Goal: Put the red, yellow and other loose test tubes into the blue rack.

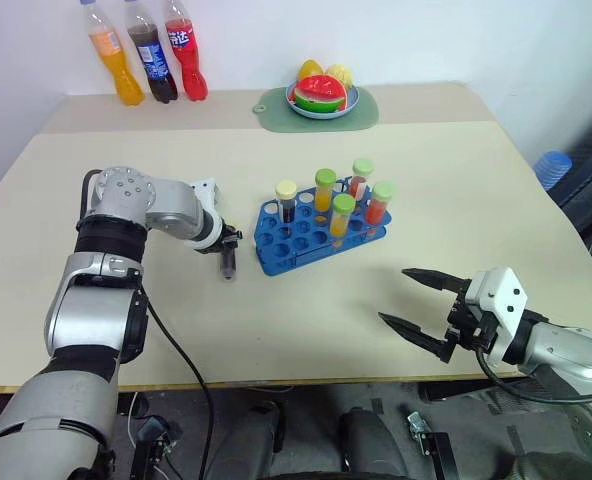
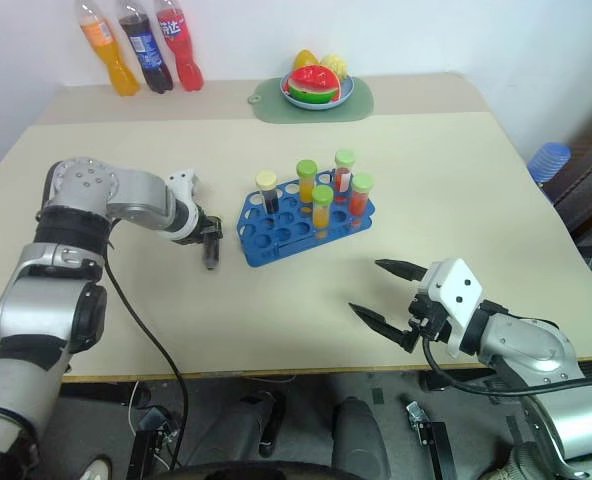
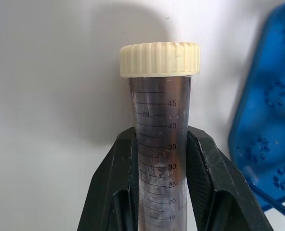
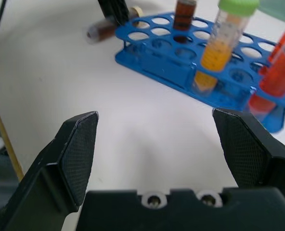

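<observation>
- Fingers of the left gripper are pressing on both sides of a dark test tube, below its cream screw cap, so this gripper is clamping the tube.
- In the right wrist view the same tube is lying on the beige table, just beside the near left corner of the blue rack, with its cap toward the rack.
- To do this step well, I think the gripper should be lifting the tube straight up first, then turning it upright with the cap on top, before moving over a free hole.
- The grip is sitting on the middle of the tube, so the bottom end is free for entering a hole; the descent should be slow and vertical, because a tilted tube could be pushing the light rack away.
- Several holes in the near left part of the rack are looking empty, and they are the closest ones.
- The right gripper is hovering over the table edge, well apart from the rack, with its fingers standing wide apart and holding nothing.
- Five capped tubes are already standing in the rack: one cream-capped dark tube and green-capped ones with orange, yellow and red liquid.
- At the far edge of the table, three soda bottles and a plate of toy fruit are standing out of the working area.
</observation>
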Robot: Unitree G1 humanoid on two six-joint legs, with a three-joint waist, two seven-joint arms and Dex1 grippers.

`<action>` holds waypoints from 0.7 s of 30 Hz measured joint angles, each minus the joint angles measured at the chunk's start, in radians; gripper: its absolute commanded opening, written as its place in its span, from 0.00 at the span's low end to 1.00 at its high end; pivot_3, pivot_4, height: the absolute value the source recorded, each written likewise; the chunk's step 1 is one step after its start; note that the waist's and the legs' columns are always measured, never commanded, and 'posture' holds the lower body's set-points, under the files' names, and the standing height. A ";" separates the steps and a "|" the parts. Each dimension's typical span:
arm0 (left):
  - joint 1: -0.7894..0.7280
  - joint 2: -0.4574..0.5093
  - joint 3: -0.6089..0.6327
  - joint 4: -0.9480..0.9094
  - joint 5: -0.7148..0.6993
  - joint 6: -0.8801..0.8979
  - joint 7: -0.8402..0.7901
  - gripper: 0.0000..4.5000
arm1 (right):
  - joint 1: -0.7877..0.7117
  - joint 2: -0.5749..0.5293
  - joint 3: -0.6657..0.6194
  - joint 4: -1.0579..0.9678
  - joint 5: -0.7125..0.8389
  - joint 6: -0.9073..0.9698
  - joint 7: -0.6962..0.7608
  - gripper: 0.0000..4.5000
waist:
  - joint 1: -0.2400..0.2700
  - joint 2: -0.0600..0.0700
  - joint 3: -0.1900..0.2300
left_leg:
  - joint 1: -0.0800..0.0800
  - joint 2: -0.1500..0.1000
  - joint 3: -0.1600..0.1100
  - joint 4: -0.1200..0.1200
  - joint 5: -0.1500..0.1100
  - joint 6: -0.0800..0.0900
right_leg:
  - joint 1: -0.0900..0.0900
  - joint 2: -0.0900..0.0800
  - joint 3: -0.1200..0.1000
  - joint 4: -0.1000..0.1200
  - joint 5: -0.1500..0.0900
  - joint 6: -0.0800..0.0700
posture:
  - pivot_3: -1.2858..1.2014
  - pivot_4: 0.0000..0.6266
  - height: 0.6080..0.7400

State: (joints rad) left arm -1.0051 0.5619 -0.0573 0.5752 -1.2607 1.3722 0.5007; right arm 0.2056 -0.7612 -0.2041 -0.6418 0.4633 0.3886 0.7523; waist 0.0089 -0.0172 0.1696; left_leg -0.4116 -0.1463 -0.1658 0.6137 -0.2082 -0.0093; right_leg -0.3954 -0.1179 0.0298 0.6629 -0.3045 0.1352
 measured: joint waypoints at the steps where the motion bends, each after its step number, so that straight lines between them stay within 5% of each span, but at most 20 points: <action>1: 0.051 0.039 -0.012 -0.085 0.044 -0.045 -0.103 0.17 | 0.006 0.002 -0.001 -0.002 -0.006 -0.002 -0.004 0.93 | -0.003 0.000 0.000 | 0.000 0.001 0.001 -0.001 0.002 -0.003 | -0.001 0.000 0.002 0.000 0.000 0.000 | 0.52 0.24 1.00; 6: 0.409 0.383 -0.071 -0.588 0.294 -0.495 -1.020 0.17 | 0.014 0.050 0.014 -0.004 -0.033 -0.012 -0.044 0.93 | -0.020 0.001 0.000 | -0.001 0.005 0.007 -0.004 0.004 -0.006 | -0.004 0.001 0.007 -0.001 -0.001 -0.003 | 0.52 0.24 1.00; 9: 0.483 0.381 -0.072 -0.679 0.324 -0.649 -1.389 0.17 | 0.008 0.072 0.037 -0.004 -0.051 -0.018 -0.061 0.93 | 0.010 0.002 0.000 | 0.000 0.005 0.005 -0.001 -0.001 0.002 | 0.000 0.000 0.005 -0.006 -0.002 -0.007 | 0.52 0.24 1.00; 14: 0.354 0.165 -0.042 -0.560 0.259 -0.574 -1.479 0.17 | 0.007 0.086 0.043 -0.005 -0.077 -0.030 -0.081 0.93 | 0.040 0.001 0.001 | 0.000 0.004 -0.001 0.002 -0.001 0.003 | 0.006 0.000 -0.005 -0.015 0.000 -0.005 | 0.52 0.24 1.00; 21: 0.212 -0.055 -0.032 -0.373 0.361 -0.607 -1.438 0.17 | 0.024 0.121 0.043 -0.016 -0.108 -0.031 -0.130 0.93 | 0.005 0.001 0.000 | -0.003 0.004 0.000 -0.001 0.000 0.000 | 0.003 0.000 -0.004 -0.012 0.003 0.001 | 0.52 0.24 1.00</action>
State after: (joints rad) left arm -0.7927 0.5071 -0.0894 0.2018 -0.8999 0.7656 -0.9371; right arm 0.2300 -0.6405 -0.1609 -0.6577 0.3554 0.3573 0.6219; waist 0.0141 -0.0166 0.1701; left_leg -0.4145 -0.1422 -0.1654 0.6131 -0.2079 -0.0091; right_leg -0.3922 -0.1177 0.0262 0.6507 -0.3014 0.1364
